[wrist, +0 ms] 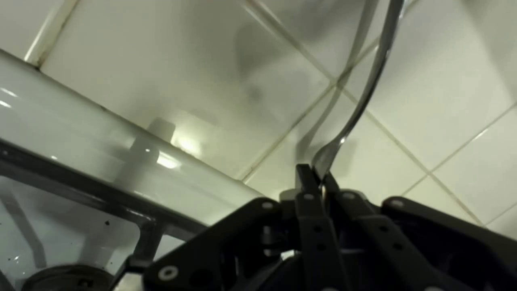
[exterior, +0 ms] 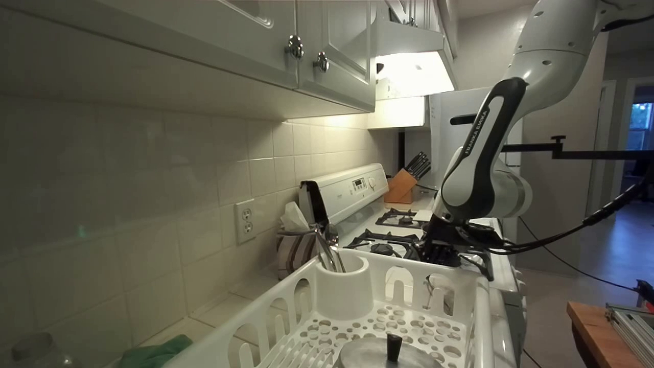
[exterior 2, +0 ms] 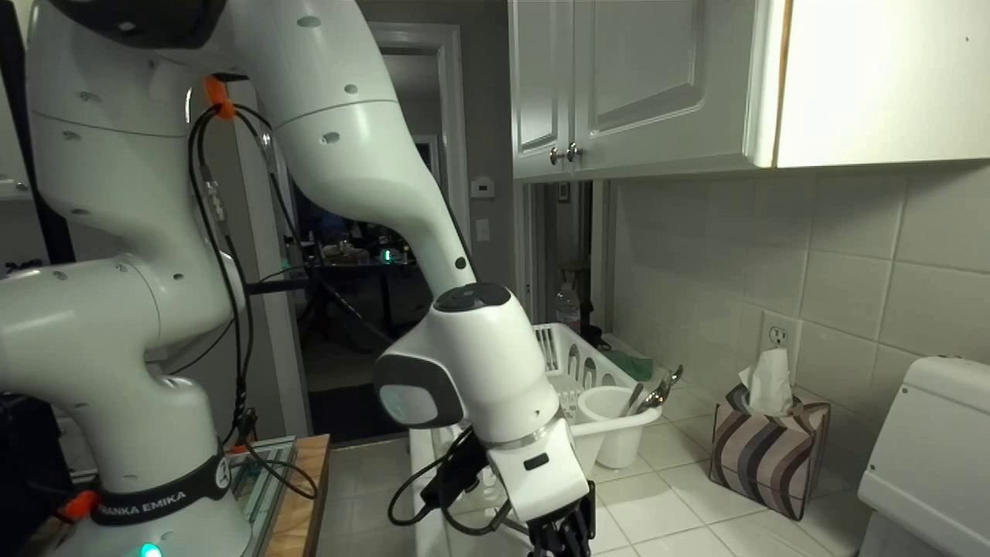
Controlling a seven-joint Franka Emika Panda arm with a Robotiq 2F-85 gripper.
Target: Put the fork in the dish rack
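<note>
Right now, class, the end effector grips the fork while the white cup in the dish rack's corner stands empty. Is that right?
Not quite: the white cup is not empty. Metal utensils stand in it, as seen in both exterior views. The rest holds: the cup sits in the corner of the dish rack, and the end effector grips the fork.

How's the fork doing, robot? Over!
Gripper shut on fork, above tiles. Fork not yet in dish rack. Metal lid inside, apart from utensil cup; probably no bother.
</note>
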